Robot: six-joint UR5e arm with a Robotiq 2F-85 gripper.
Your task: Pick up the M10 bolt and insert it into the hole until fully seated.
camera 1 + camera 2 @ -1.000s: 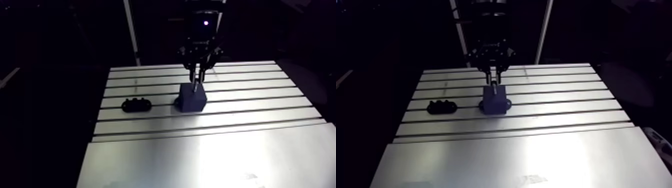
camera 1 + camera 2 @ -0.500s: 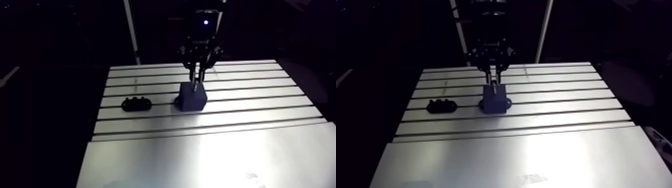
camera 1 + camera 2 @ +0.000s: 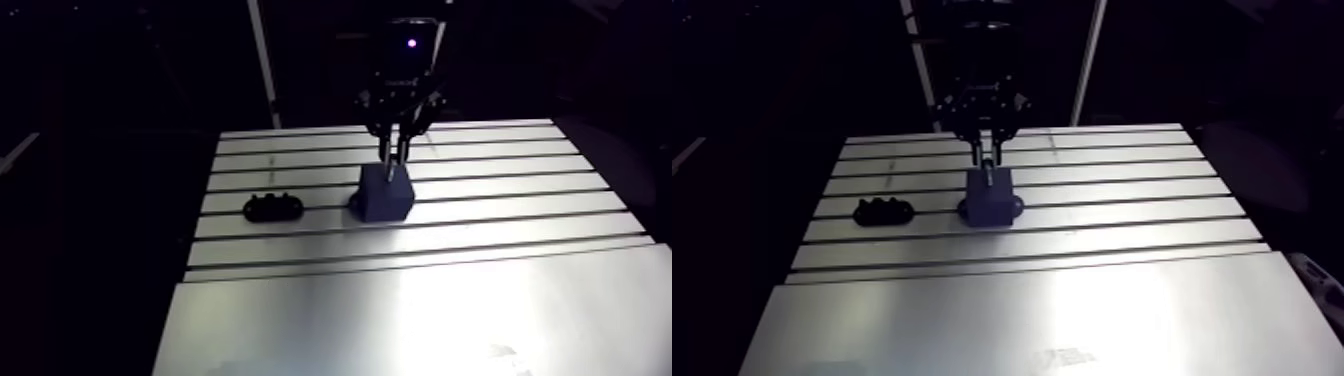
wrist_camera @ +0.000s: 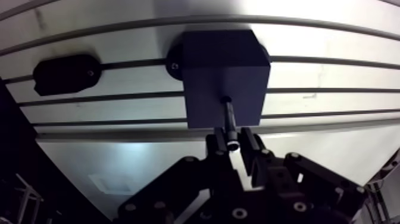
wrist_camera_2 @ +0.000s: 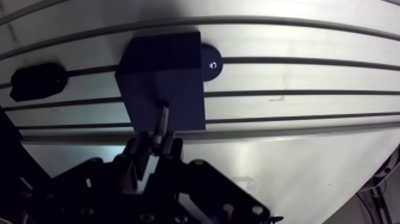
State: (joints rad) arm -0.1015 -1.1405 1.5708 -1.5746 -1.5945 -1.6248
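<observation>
Claw [image 4: 233, 142] height unchanged, clamped on M10 bolt [image 4: 228, 116]; shank upright, tip down at hole [image 4: 225, 99] in block [image 4: 223, 65]

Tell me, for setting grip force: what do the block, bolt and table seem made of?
Dark blue square block: matte, uniform faces, probably plastic. Slim dark bolt: likely dark-finished steel, glinting at its gripped end. Slotted silver table: bare aluminium, brushed sheen, strong reflections.

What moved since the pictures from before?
The gripper stayed in place above the dark block, still shut on the bolt, whose tip sits at the block's top face. The block, the small black part beside it and the table stayed where they were.
</observation>
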